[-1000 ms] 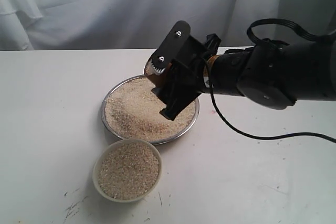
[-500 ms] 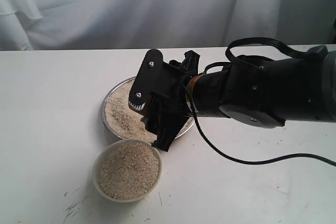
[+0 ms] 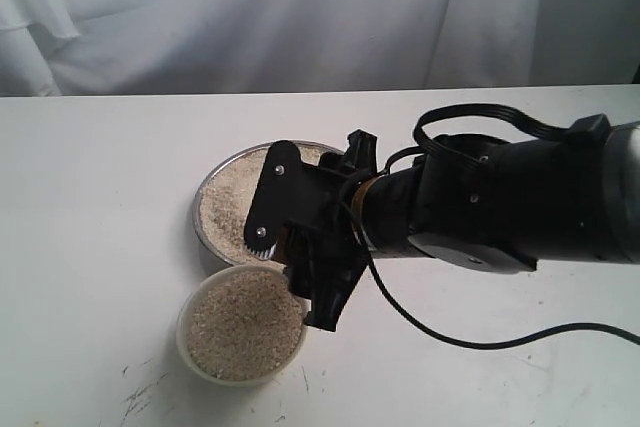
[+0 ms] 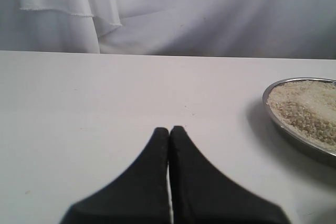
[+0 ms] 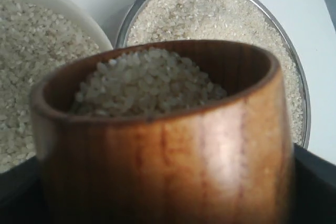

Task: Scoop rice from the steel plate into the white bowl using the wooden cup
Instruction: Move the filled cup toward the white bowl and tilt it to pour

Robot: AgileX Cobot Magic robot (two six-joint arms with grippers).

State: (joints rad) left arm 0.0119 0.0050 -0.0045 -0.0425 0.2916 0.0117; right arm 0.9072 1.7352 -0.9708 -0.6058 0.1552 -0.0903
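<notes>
The right gripper (image 3: 293,282) holds the wooden cup (image 5: 157,150) of rice (image 5: 147,80), white bowl (image 3: 182,335) just below it, steel plate (image 3: 196,209) just behind; the left gripper (image 4: 169,131) is closed.

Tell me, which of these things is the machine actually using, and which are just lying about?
In use: wide shiny steel plate; pale loose rice; small round white bowl; reddish-brown wooden cup, full of rice, held in the right gripper.
Not in use: closed left gripper; trailing black cable; white cloth backdrop.

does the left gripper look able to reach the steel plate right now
Probably yes: only bare table lies between the shut left gripper and the steel plate.
</notes>
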